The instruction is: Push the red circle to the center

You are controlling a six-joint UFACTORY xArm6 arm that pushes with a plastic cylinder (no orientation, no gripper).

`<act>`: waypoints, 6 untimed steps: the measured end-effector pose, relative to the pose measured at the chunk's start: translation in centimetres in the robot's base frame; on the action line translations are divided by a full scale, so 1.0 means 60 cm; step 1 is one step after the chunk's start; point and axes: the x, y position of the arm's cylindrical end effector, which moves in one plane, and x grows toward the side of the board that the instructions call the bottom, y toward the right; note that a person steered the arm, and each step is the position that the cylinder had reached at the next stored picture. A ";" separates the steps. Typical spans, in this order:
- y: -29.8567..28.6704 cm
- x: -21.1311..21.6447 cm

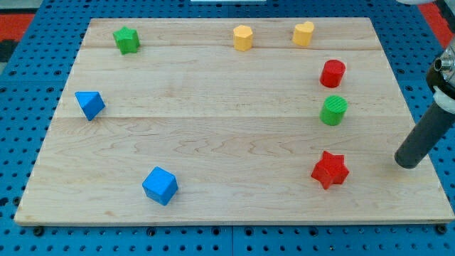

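Observation:
The red circle stands on the wooden board near the view's upper right. My tip rests on the board near its right edge, well below and to the right of the red circle. The tip touches no block. A green circle sits just below the red circle. A red star lies to the left of my tip.
A yellow heart and a yellow hexagon-like block sit along the top edge. A green star is at the upper left. A blue triangle is at the left, a blue cube at the lower left.

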 end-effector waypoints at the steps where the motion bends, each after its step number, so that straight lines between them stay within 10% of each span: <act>1: -0.009 -0.087; 4: -0.003 -0.354; 6: -0.242 -0.244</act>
